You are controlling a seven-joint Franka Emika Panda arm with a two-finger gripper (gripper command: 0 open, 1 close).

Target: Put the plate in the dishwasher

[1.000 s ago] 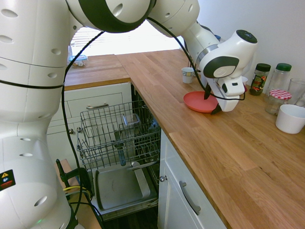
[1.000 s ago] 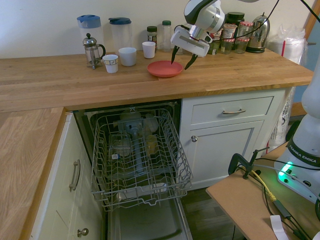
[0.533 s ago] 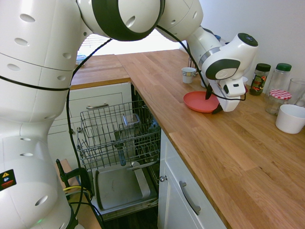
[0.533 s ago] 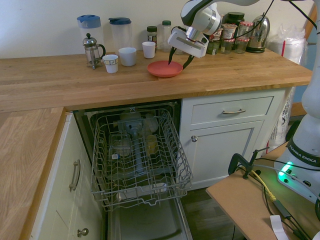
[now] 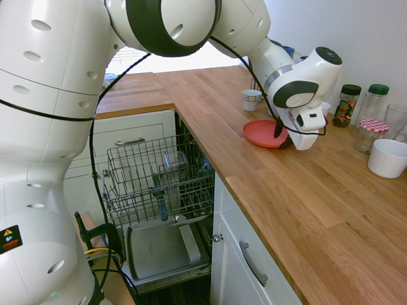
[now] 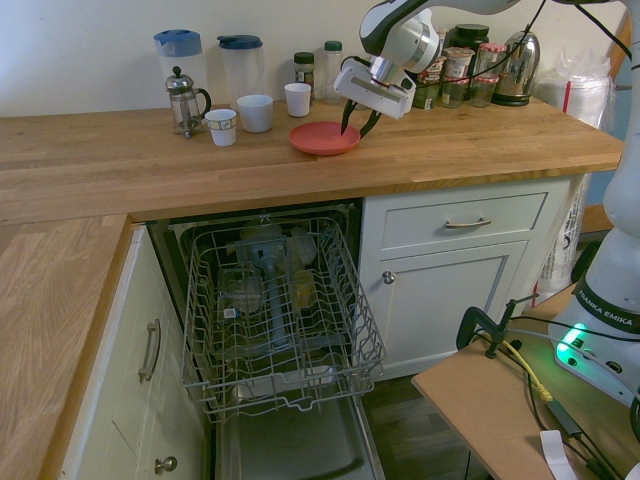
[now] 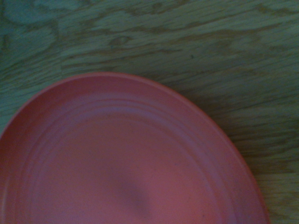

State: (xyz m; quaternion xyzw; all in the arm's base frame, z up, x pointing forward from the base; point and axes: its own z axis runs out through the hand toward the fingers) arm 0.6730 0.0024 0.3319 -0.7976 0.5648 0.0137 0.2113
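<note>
Finding: the tool has narrowed, fingers still apart astride the rim at three o'clock in the second exterior view, and the plate has slid slightly toward nine on the surface, suggesting contact but no confirmed grip for the dishwasher.

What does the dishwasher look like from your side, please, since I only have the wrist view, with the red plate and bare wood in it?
Observer: The dishwasher stands open, its upper rack pulled out below the counter.
Operator: Thank you. Where is the claw, please?
Observer: The claw is at the plate's edge on the side away from the patterned cup.
Operator: Are its fingers closed?
Observer: No, the second exterior view shows a gap between them.
</note>
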